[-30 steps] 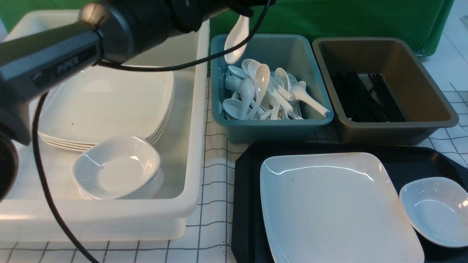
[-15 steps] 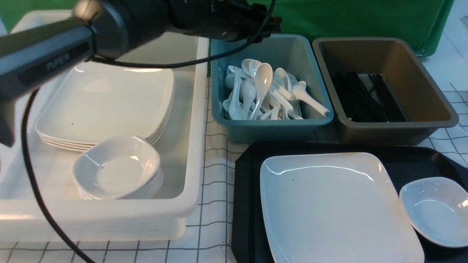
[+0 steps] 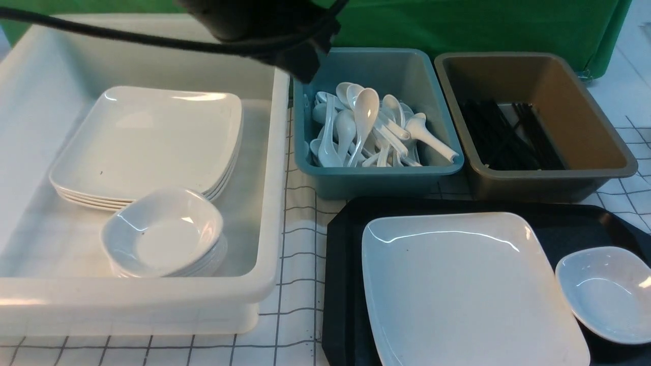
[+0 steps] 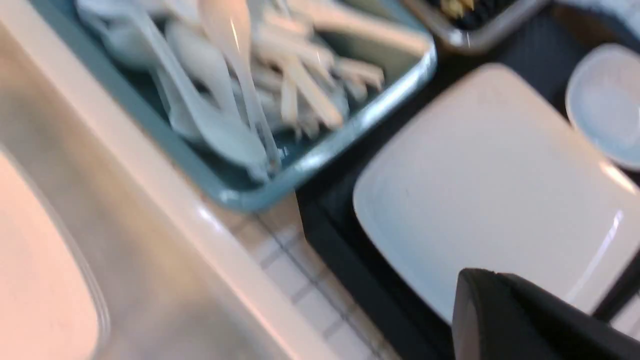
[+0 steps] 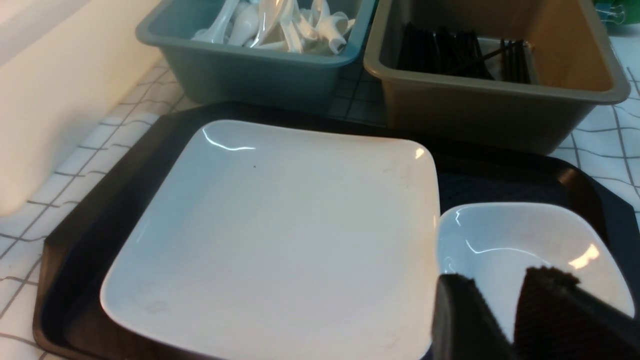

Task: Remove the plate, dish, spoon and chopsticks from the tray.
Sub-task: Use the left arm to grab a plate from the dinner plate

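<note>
Left gripper (image 4: 481, 292) is clenched, empty, by the teal spoon tub (image 3: 376, 178). Right gripper (image 5: 500, 278) hangs with jaws parted on the near side of the dish (image 5: 505, 232), beside the plate (image 5: 280, 225) on the tray (image 5: 102, 210).

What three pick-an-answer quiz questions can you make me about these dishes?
1. Where is the small dish? A) on the black tray, beside the big plate; B) on top of the plate; C) off the tray.
2. What colour is the tub holding the spoons? A) red; B) teal; C) yellow.
3. What lies on the big plate? A) food; B) a cup; C) nothing.
Answers: 1A, it sits on the tray right of the plate; 2B, its walls are blue-green; 3C, its surface is bare.
</note>
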### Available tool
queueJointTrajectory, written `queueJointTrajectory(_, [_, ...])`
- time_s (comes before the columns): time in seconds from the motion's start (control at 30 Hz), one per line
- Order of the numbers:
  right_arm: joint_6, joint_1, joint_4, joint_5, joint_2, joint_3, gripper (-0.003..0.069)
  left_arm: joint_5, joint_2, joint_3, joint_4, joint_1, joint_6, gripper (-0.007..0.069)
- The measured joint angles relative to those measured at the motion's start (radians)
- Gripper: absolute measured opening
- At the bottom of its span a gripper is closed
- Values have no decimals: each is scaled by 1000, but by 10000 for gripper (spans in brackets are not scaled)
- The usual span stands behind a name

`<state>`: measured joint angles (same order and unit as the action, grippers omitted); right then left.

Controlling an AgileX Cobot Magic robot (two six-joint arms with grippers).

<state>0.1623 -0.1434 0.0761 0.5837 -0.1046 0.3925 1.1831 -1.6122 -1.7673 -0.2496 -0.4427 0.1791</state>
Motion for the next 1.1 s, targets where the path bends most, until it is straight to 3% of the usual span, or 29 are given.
queueJointTrajectory(0.23, [0,0,0,0,0,0,238,30,117,251,-137,0,-4,-2])
queueJointTrajectory(0.47, [0,0,0,0,0,0,239,-71,158,676,-423,-43,-43,11])
queueJointTrajectory(0.73, [0,0,0,0,0,0,239,-273,105,745,-440,-246,-116,157])
queueJointTrajectory(0.83, [0,0,0,0,0,0,239,-413,53,745,-312,-352,-247,277])
queueJointTrajectory(0.93, [0,0,0,0,0,0,239,-493,6,747,-250,-389,-344,361])
queueJointTrajectory(1.1, [0,0,0,0,0,0,239,-589,-58,747,-249,-398,-386,451])
